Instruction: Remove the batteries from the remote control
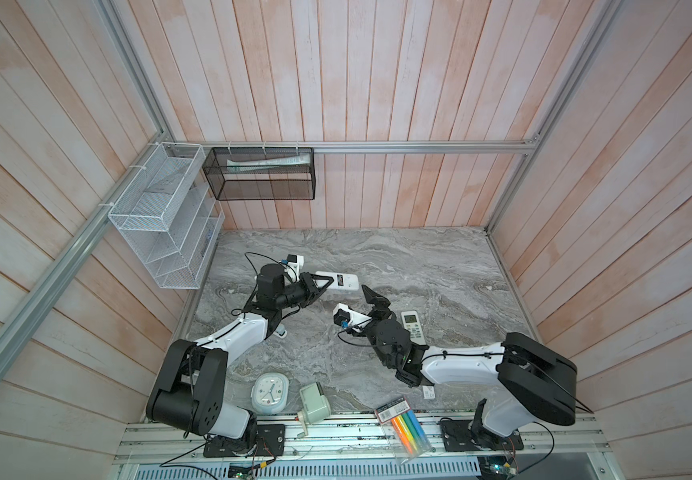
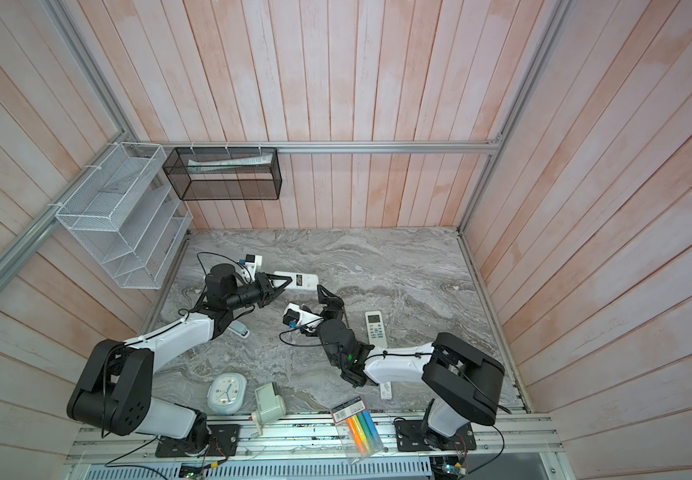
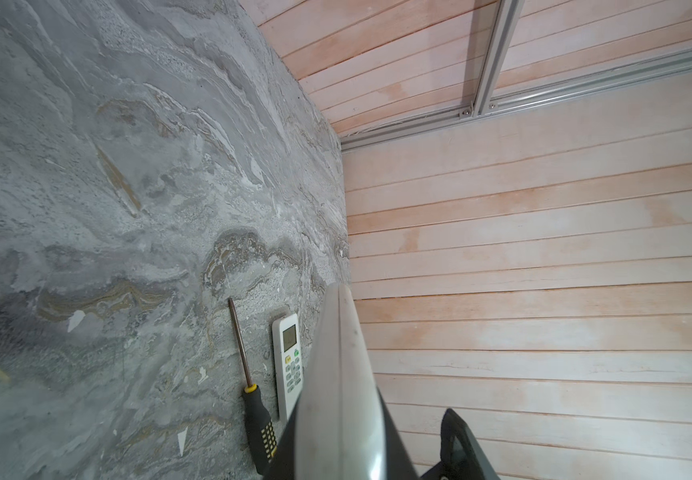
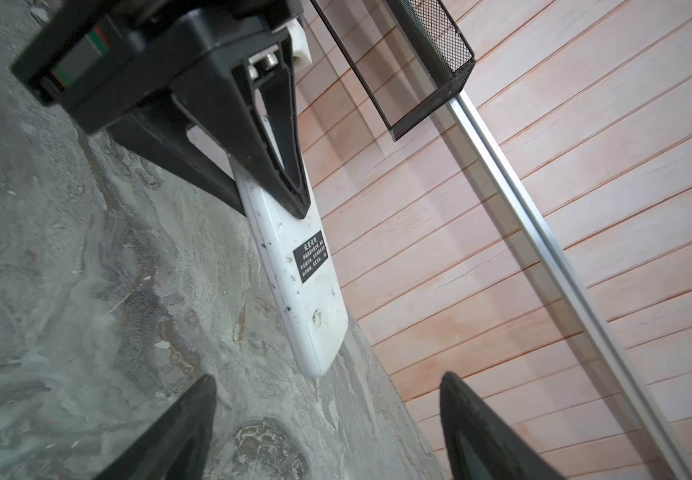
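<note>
Holding — item one: white remote control, back face up, one end clamped in my left end effector, jaws drawn narrow on it. Item two: my right end effector, jaws wide, empty, just beside the remote's free end. Risks: clamped by one end only, the remote may pivot or slip when my right pushes at the cover; freed cells could roll across the bench. No batteries in sight — judged inside that remote, between my two end effectors. Second remote: lying well apart from the held one.
</note>
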{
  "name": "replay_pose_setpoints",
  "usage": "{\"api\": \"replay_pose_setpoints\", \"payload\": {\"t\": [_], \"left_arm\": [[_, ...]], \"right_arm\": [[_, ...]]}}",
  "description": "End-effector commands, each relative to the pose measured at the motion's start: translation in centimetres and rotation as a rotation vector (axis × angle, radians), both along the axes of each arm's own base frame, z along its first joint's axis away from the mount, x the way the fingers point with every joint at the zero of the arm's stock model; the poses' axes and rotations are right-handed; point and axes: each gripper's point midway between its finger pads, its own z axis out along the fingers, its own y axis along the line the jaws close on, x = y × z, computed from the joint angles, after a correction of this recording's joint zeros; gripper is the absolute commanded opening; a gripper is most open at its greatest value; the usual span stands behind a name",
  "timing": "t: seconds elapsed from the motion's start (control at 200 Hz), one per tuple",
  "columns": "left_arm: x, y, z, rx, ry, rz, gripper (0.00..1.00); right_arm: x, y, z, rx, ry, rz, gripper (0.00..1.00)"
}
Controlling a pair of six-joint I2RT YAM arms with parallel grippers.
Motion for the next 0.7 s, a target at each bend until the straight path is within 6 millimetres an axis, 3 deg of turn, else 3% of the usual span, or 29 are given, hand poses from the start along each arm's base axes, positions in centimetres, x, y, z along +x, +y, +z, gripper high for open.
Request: {"api": "replay_pose_setpoints", "payload": {"t": [0.0,0.24,0.505,0.695], "left_arm": [[-0.3,0.5,0.5,0.011,-0.082,-0.016,0.08],[-2.0,1.0,0.0,0.042,-0.128,-0.051,0.08],[-3.7,0.4,1.7,0.011,-0.217,-0.133,0.08],[-4.1,-0.3,3.3,-0.027,-0.252,-0.171,0.08]], "right_arm": [[0.0,-0.9,-2.6,0.205,0.346,0.018,0.84],[1.9,-3.6,-1.0,0.546,0.676,0.012,0.83],[3.7,-6.0,1.3,0.874,0.979,0.082,0.76],[3.0,-5.0,3.3,0.959,1.092,0.216,0.71]]}}
